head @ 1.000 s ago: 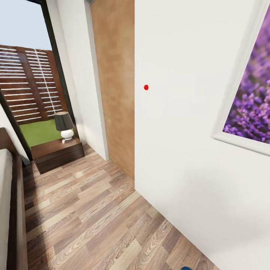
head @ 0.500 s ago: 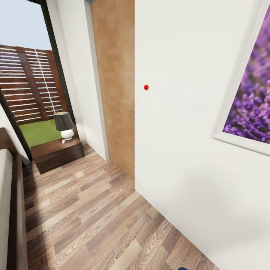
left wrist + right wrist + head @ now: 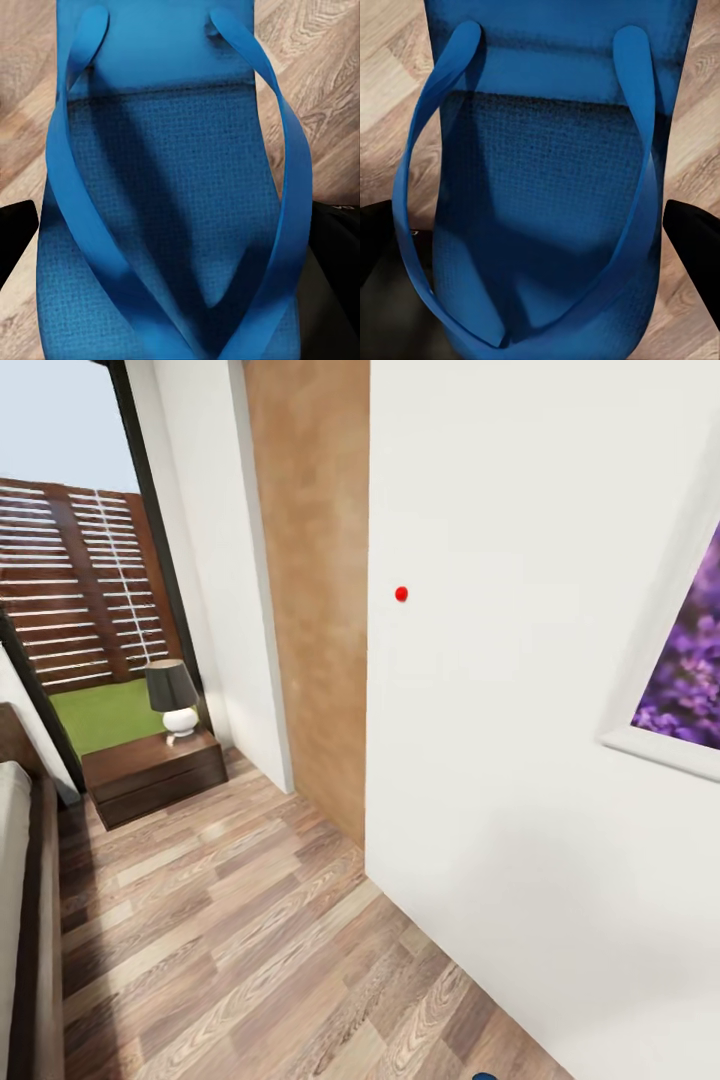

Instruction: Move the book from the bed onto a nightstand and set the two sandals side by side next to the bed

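The head view looks along a white wall (image 3: pixel 520 780) of the bedroom; a red dot (image 3: pixel 401 594) sits on it, and the corner of a white-framed lavender picture (image 3: pixel 685 690) shows at the right edge; beyond the wall stands a brown wooden door (image 3: pixel 315 590), then a tall dark-framed window (image 3: pixel 150 540) with a slatted fence (image 3: pixel 80 580) and grass (image 3: pixel 105 715) outside; the light wood-plank floor (image 3: pixel 240 930) runs toward a dark reddish-brown nightstand (image 3: pixel 155 772) by the window, and a lamp (image 3: pixel 172 697) with a dark shade and white base stands on it; the bed (image 3: pixel 22 920) shows as a strip of white mattress and dark frame at the left edge, with the nightstand near its far end; a small blue bit (image 3: pixel 484 1077) pokes in at the bottom edge, too little to tell what it is; in the left wrist view 1 blue sandal (image 3: pixel 172 195) lies strap-up between the dark fingers (image 3: pixel 15 232) of the left gripper (image 3: pixel 176 300), above the planks; the pads sit against its 2 sides, so this gripper pinches it; in the right wrist view the other blue sandal (image 3: pixel 547 187) sits the same way between the right gripper (image 3: pixel 540 292) and its dark fingers (image 3: pixel 694 240), pinched at both edges
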